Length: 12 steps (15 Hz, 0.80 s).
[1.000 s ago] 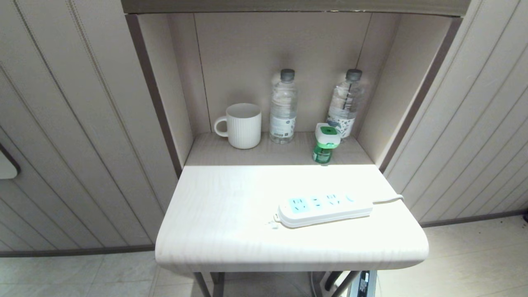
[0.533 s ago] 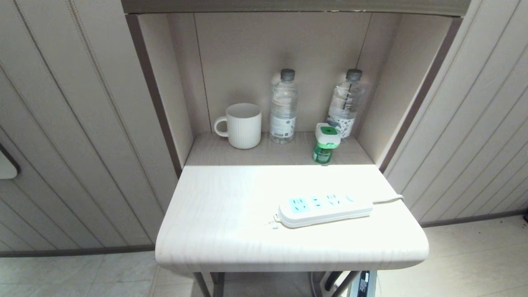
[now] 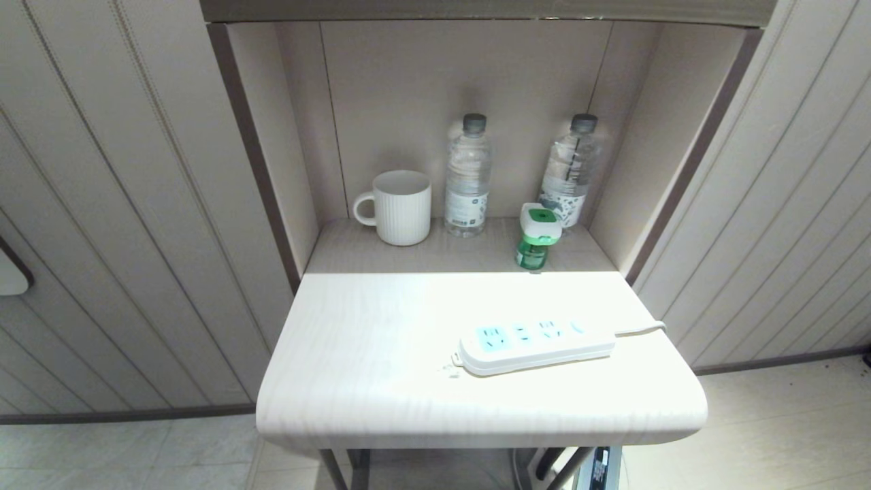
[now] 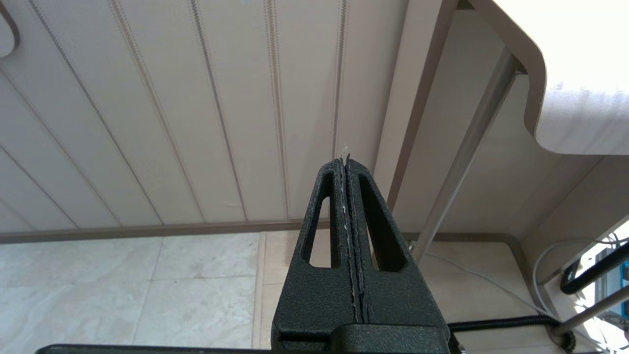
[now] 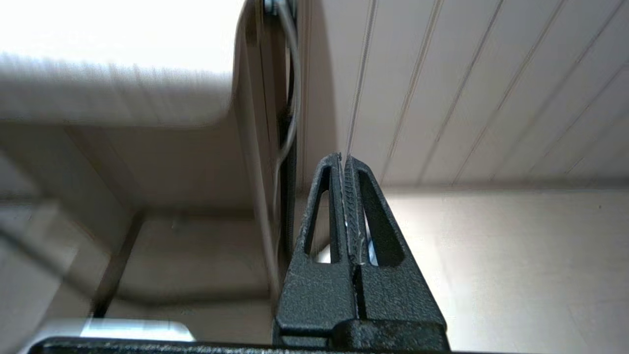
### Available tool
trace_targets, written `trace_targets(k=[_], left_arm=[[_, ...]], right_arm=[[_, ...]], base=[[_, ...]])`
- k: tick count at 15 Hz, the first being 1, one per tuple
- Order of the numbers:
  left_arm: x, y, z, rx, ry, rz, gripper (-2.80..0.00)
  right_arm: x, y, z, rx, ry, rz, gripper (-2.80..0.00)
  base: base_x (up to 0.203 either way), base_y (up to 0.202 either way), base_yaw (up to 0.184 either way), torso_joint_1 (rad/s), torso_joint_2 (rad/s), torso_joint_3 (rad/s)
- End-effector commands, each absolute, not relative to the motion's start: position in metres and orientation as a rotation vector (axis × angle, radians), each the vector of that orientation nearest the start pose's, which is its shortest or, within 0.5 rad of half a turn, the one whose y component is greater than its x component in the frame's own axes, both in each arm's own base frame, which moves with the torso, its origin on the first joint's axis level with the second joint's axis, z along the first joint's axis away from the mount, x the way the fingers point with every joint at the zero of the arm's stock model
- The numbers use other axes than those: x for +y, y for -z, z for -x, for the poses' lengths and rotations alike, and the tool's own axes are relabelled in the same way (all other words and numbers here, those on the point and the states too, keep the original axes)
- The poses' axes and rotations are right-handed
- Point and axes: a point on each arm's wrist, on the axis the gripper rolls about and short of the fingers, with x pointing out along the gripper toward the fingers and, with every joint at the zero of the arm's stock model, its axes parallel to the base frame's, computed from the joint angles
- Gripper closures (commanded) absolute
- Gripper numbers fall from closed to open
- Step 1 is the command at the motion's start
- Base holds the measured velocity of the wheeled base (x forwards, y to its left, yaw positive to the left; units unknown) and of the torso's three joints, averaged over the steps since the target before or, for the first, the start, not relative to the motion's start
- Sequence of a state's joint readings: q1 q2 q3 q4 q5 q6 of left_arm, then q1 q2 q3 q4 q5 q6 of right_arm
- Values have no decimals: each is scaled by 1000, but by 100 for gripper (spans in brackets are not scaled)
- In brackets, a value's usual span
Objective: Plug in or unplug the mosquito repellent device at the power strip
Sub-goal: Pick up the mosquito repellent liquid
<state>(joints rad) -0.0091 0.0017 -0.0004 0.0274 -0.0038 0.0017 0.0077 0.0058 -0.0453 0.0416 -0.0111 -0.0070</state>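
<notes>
Both grippers, left gripper (image 4: 346,160) and right gripper (image 5: 342,160), hang closed and empty below the table; mosquito repellent device (image 3: 536,236) stands unplugged behind power strip (image 3: 537,346), so fetching it comes next

The table (image 3: 381,367) had a pale, matt wood-grain top on a smooth metal leg (image 4: 471,147). The power strip (image 3: 537,346) was glossy white plastic. At its 12 o'clock, the mosquito repellent device (image 3: 536,235) paired white plastic with clear green. The mug (image 3: 401,206) looked ribbed and matt. Both grippers (image 4: 346,162) (image 5: 343,160) were black, rough-textured plastic.
</notes>
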Motion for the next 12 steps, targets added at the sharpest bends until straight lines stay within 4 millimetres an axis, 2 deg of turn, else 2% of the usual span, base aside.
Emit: trace_targets(k=[1,2,4,6,9,11,12], left_arm=[[0,-73,23,31,14,-2,0],[0,-73,23,29,14,-2,0],[0,-73,23,31,14,-2,0],[0,-73,23,31,14,-2,0],[0,-73,23,31,12,-2,0],[0,-73,23,31,14,-2,0],[0,-73,23,31,14,-2,0]], right_arm=[[-1,-120,33,-59,3,9,0],[-1,-148,37,-89,2,9,0],[0,-199,30,-89,-10,20,0],[1,-237,6,-39,-58,34,0],[5,-276,-45,60,-217,61,0],[19,-284,-79,165,-418,62,0],[33,-284,-95,225,-516,71,0]], base=[[0,0,0,0,0,0],[0,0,0,0,0,0],[0,0,0,0,0,0],[0,0,0,0,0,0],[0,0,0,0,0,0],[0,0,0,0,0,0],[0,0,0,0,0,0]])
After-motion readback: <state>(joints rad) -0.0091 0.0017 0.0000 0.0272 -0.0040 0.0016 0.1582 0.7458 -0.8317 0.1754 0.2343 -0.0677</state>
